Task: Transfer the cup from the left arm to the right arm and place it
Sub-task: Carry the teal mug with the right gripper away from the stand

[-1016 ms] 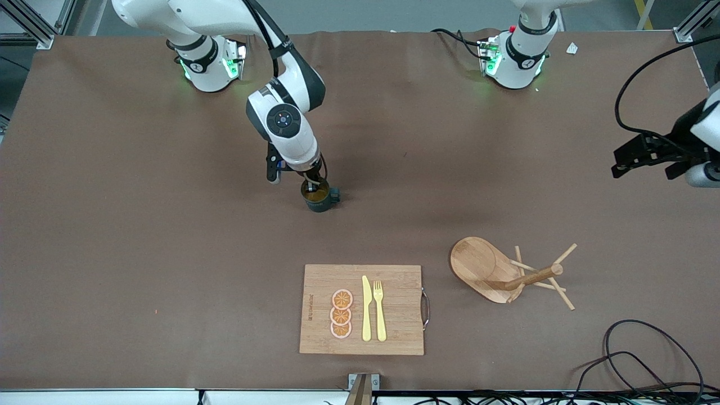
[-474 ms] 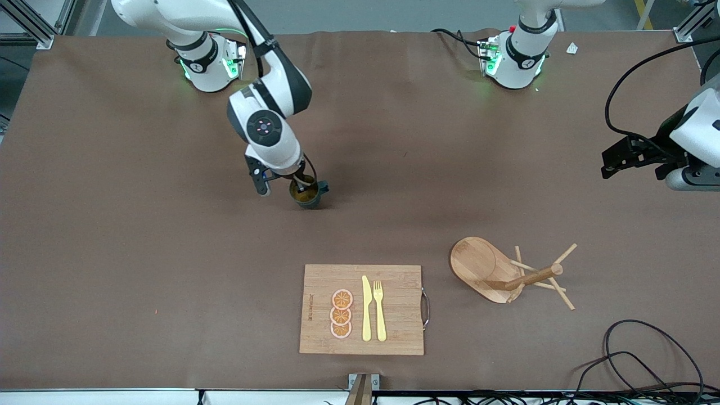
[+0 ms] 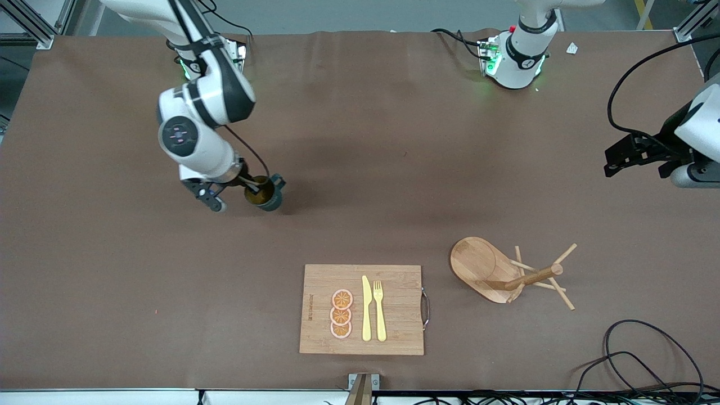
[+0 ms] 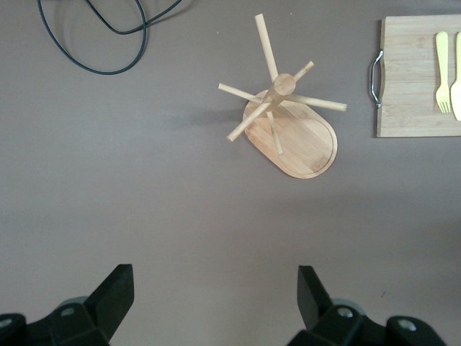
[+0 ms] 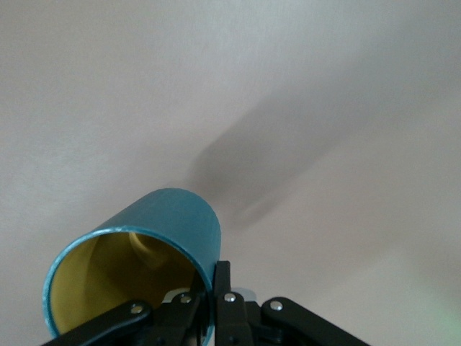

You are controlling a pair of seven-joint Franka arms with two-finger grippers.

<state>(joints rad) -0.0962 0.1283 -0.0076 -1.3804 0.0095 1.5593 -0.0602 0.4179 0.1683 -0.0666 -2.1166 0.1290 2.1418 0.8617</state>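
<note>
The cup (image 3: pixel 264 196), dark teal with a yellowish-brown inside, hangs from my right gripper (image 3: pixel 251 184) over bare table toward the right arm's end. The gripper is shut on the cup's rim, one finger inside and one outside. In the right wrist view the cup (image 5: pixel 180 216) is tilted with its mouth toward the camera, and my right gripper (image 5: pixel 214 285) pinches its wall. My left gripper (image 3: pixel 635 160) is open and empty, held high over the table's edge at the left arm's end. In the left wrist view its own gripper (image 4: pixel 215 288) shows wide-spread fingers over bare table.
A wooden peg rack (image 3: pixel 495 270) stands upright, also seen in the left wrist view (image 4: pixel 288 130). A wooden cutting board (image 3: pixel 394 326) near the front edge carries a yellow knife, a fork and orange slices. Black cable (image 3: pixel 647 354) loops at the front corner.
My right arm has carried the cup sideways toward the right arm's end of the table, still gripping its rim. The left arm has barely moved.
</note>
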